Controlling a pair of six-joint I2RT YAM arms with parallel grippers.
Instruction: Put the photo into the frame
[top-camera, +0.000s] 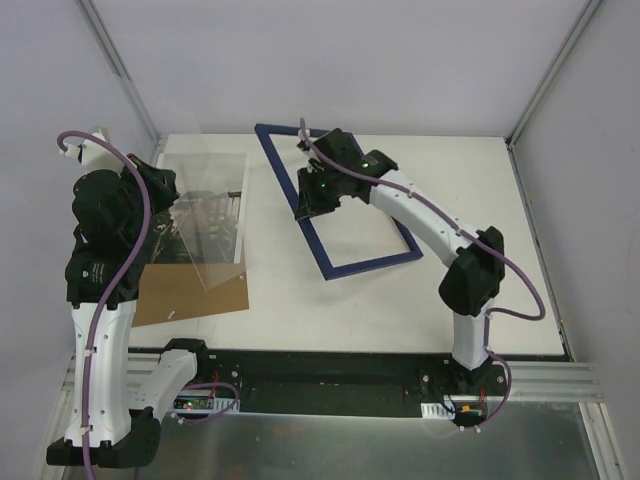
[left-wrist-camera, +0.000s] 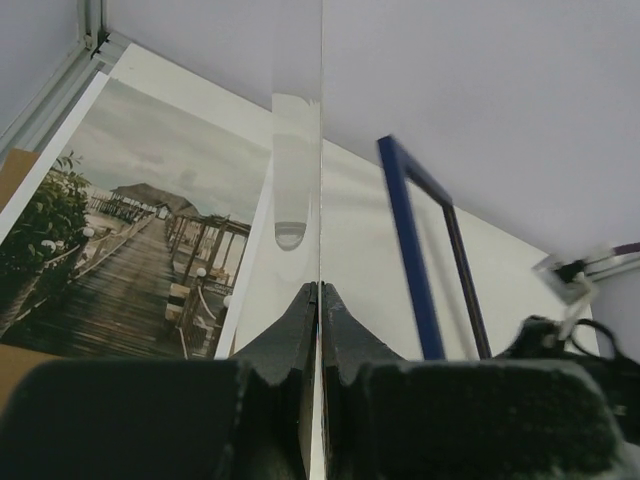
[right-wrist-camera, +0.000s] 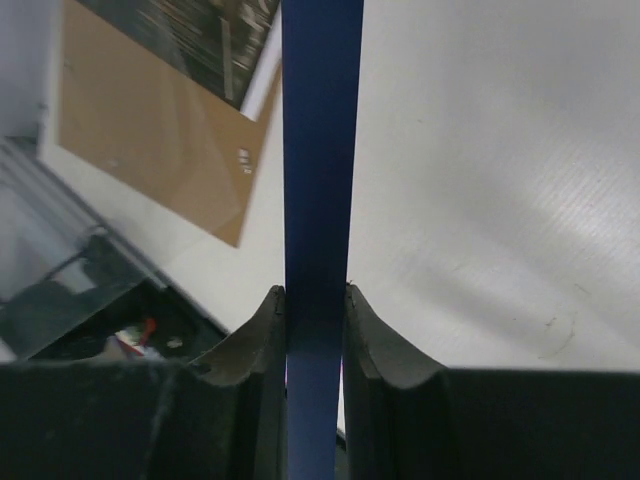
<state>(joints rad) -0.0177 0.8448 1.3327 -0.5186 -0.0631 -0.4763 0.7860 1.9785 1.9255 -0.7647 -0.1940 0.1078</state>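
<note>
While the right gripper (right-wrist-camera: 315, 292) clamps one rail of the frame (right-wrist-camera: 322, 150) toward the far edge of the table (top-camera: 400, 300), and the left gripper (left-wrist-camera: 318, 290) pinches the clear pane (top-camera: 205, 195) upright over the photo (left-wrist-camera: 130, 240) by the left edge, either thin edge could slip or twist.

No text or number can be read, even on the photo (left-wrist-camera: 130, 250); a pale mark (right-wrist-camera: 243, 155) is seen on the brown board (right-wrist-camera: 150, 110) (too blurred to be deciphered).
</note>
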